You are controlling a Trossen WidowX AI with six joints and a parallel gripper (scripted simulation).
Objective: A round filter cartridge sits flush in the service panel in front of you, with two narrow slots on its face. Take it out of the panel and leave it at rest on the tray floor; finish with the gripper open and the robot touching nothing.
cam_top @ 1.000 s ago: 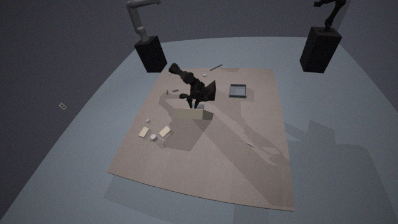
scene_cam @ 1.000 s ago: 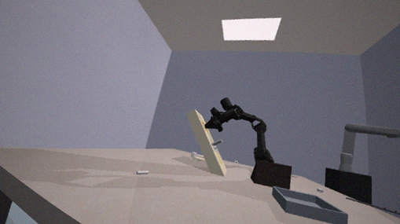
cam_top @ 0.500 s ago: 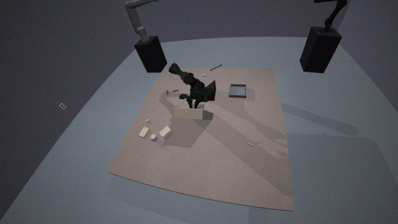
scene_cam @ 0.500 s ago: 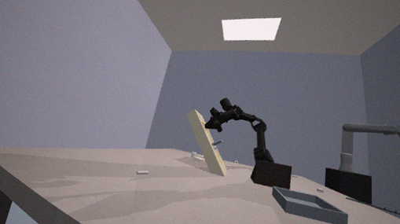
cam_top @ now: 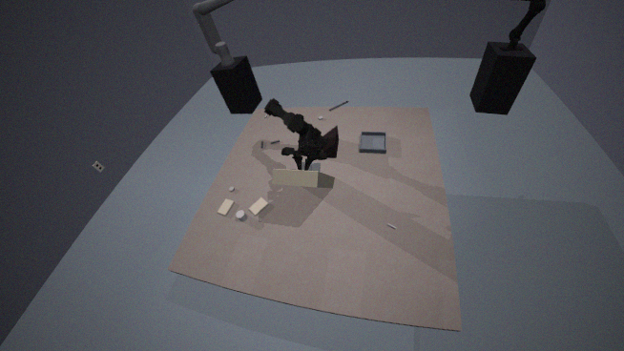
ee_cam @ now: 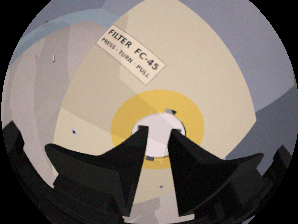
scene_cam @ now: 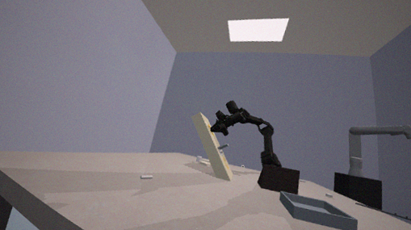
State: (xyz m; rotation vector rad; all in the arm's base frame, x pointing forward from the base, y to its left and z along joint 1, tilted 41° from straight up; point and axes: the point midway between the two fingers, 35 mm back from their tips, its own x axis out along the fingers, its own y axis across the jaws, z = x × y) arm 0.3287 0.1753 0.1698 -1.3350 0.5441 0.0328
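The cream service panel (cam_top: 296, 177) (scene_cam: 211, 149) (ee_cam: 210, 75) leans tilted in front of the arm. The filter cartridge (ee_cam: 159, 142) is a white round face inside a yellow ring (ee_cam: 120, 120) on the panel. It looks seated in its opening. My gripper (cam_top: 303, 168) (scene_cam: 212, 130) (ee_cam: 157, 131) is at the panel, with its two black fingertips at the two narrow slots. It is shut on the cartridge's middle strip between the slots. The tips hide most of the slots. The blue-grey tray (cam_top: 372, 152) (scene_cam: 326, 219) stands beside the arm's base, with no cartridge in it.
A grey part (scene_cam: 223, 147) sticks out from the panel's lower front. Two cream blocks (cam_top: 225, 207) (cam_top: 259, 206) and a white cylinder (cam_top: 240, 215) lie behind the panel. A small white stick (cam_top: 391, 226) (scene_cam: 146, 176) and a dark rod (cam_top: 339, 106) (scene_cam: 384, 211) lie farther off.
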